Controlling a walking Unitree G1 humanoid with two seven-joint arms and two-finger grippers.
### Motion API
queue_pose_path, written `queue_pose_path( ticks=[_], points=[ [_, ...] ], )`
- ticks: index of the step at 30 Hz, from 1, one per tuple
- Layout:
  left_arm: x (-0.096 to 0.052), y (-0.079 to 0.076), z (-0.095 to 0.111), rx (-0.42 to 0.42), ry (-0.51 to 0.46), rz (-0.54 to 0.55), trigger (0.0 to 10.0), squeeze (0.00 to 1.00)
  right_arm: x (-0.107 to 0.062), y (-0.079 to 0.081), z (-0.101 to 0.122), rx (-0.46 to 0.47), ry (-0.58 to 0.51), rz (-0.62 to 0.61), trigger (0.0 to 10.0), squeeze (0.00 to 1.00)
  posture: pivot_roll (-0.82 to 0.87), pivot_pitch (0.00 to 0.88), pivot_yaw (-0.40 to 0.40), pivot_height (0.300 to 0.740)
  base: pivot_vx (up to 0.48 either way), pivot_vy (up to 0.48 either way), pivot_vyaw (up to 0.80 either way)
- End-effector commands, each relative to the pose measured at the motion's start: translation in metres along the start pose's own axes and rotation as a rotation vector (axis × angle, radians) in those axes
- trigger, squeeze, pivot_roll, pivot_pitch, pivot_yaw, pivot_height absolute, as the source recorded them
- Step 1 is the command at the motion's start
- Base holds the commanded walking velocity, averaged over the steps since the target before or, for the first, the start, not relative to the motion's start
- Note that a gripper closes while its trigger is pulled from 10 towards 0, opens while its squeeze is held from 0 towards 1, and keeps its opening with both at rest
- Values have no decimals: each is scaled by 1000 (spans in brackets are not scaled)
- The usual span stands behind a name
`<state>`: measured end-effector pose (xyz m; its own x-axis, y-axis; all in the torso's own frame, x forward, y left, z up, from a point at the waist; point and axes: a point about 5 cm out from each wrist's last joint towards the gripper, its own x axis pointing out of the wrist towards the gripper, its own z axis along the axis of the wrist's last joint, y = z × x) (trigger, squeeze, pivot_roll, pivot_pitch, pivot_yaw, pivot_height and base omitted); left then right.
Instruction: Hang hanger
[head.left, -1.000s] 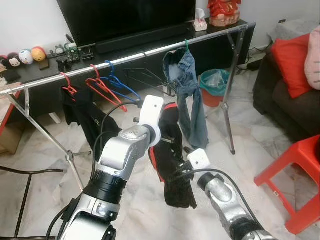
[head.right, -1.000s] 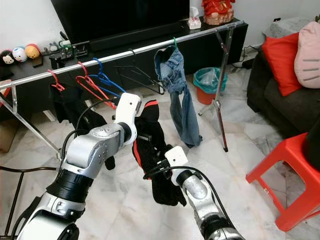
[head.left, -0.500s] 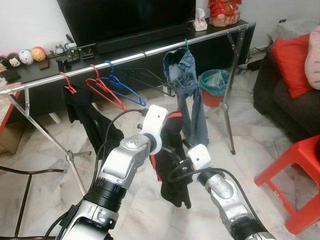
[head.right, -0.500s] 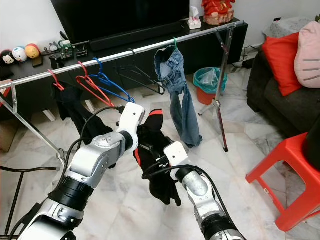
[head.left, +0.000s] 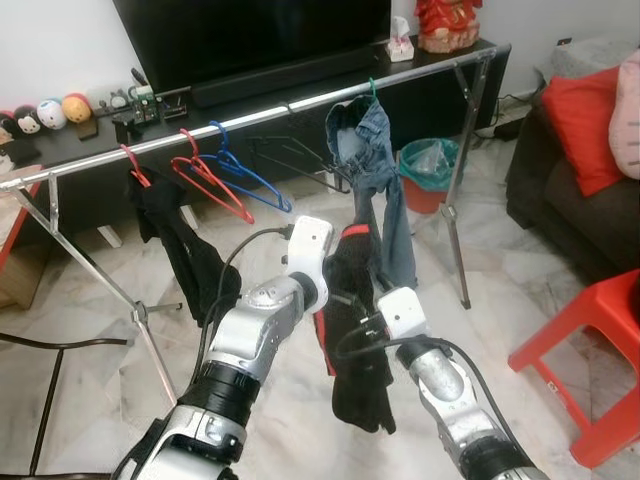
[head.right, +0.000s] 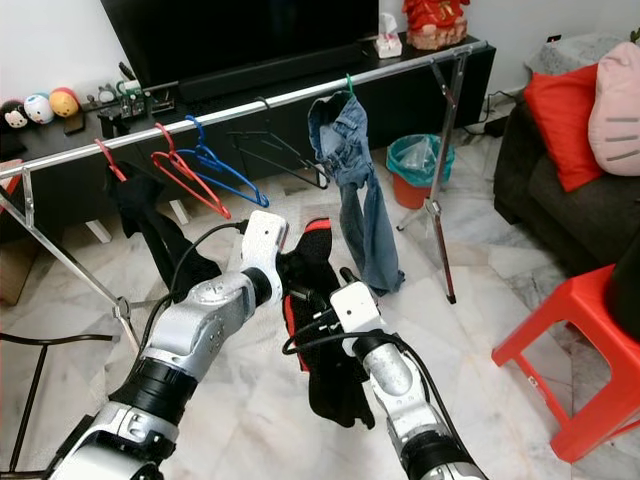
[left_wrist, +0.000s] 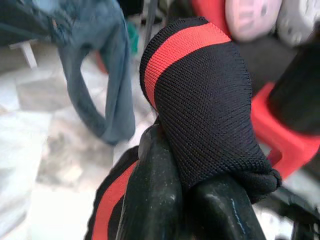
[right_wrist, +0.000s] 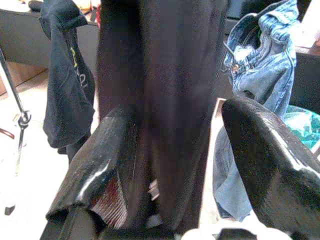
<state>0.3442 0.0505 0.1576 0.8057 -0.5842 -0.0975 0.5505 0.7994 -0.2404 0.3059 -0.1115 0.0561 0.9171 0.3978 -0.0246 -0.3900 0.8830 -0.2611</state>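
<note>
Gripping the black garment with a red stripe (head.left: 355, 320), the left pincer (left_wrist: 192, 200) was clamped on its knitted top edge, while the right pincer (right_wrist: 172, 165) stood open, its fingers either side of the hanging cloth without pinching it. Compared with 1 s before, both arms had moved only slightly and the garment was no nearer the clothes rail (head.left: 250, 118); it remained well below the bar. No hanger could be made out inside the garment. On the rail hung a red hanger (head.left: 205, 180), a blue hanger (head.left: 250, 180) and a pair of jeans (head.left: 375, 170). By this judgement hooking onto the rail was not yet done.
</note>
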Motion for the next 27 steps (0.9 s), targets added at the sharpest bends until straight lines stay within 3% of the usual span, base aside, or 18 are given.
queue_pose_path(
  ticks=[1, 8, 9, 11, 12, 19, 27],
  points=[
    [-4, 14, 6, -26, -52, 28, 10000, 0, 0, 6, 1, -7, -12, 14, 10000, 0, 122, 20, 135, 740, 0, 0, 0],
    [-15, 54, 8, -61, -122, 133, 10000, 0, -11, 3, 5, 12, -76, -38, 10000, 0, 105, 18, 129, 740, 0, 0, 0],
    [-15, 54, 8, -61, -122, 133, 10000, 0, -11, 3, 5, 12, -76, -38, 10000, 0, 105, 18, 129, 740, 0, 0, 0],
    [-18, 62, 8, -24, -133, 147, 10000, 0, -18, 3, 3, 25, -81, -45, 10000, 0, 105, 15, 130, 740, 0, 0, 0],
    [-19, 67, 5, 64, -115, 154, 10000, 0, -24, 3, 0, 31, -82, -47, 10000, 0, 98, 14, 131, 740, 0, 0, 0],
    [-24, 77, -17, 130, -57, 175, 10000, 0, -31, 1, -1, 59, -79, -78, 10000, 0, 91, 20, 129, 740, 0, 0, 0],
    [-25, 83, -33, 116, -29, 213, 10000, 0, -21, 2, 1, 113, -66, -74, 10000, 0, 95, 26, 125, 740, 0, 0, 0]
  ],
)
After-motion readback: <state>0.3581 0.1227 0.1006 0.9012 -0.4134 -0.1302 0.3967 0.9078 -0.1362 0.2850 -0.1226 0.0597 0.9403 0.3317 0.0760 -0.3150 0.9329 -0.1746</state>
